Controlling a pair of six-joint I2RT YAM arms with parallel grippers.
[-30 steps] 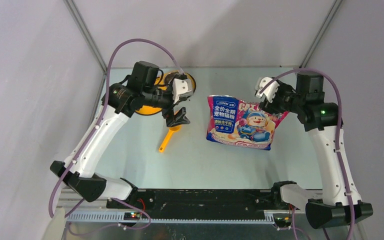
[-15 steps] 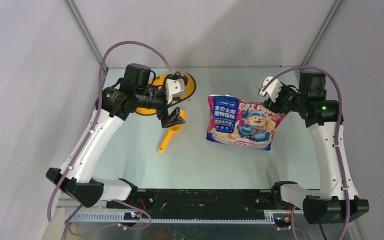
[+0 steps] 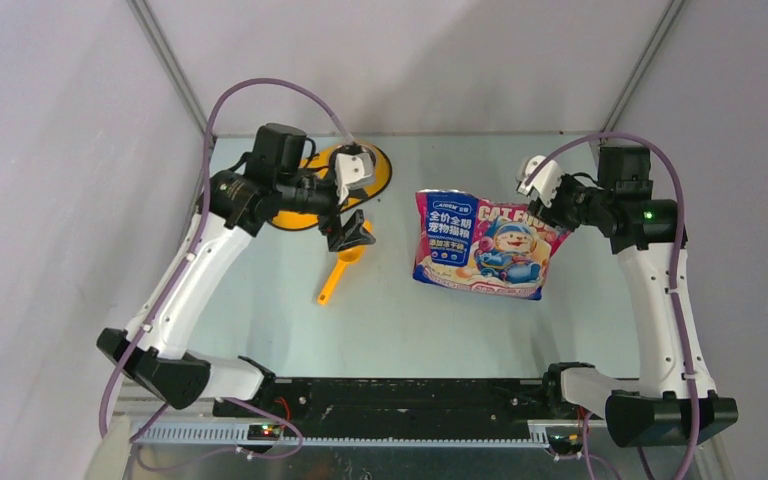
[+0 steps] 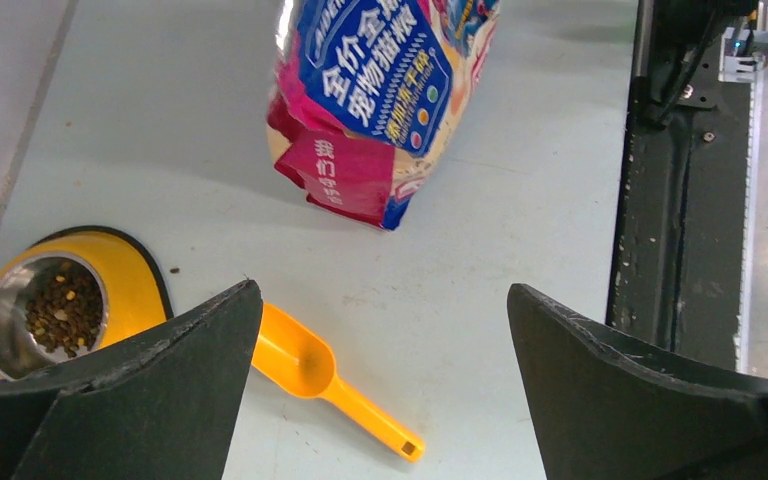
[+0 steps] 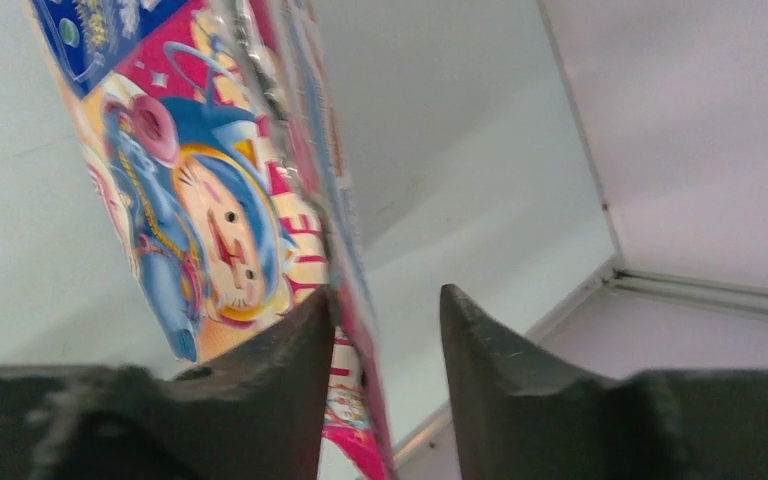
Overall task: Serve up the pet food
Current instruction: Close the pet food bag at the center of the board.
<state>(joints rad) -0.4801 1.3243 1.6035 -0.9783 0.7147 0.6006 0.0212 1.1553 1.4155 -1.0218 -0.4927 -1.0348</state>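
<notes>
Pink pouch (image 5: 210,230) edge within right hand (image 5: 387,294)

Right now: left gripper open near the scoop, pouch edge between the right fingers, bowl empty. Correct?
One slip: the bowl isn't empty. It holds kibble, as the left wrist view shows. The rest stands: left gripper open near the scoop, pouch edge between the right fingers.

One pouch (image 3: 480,245), one orange scoop (image 3: 335,278), one yellow feeder (image 4: 135,295).
</notes>
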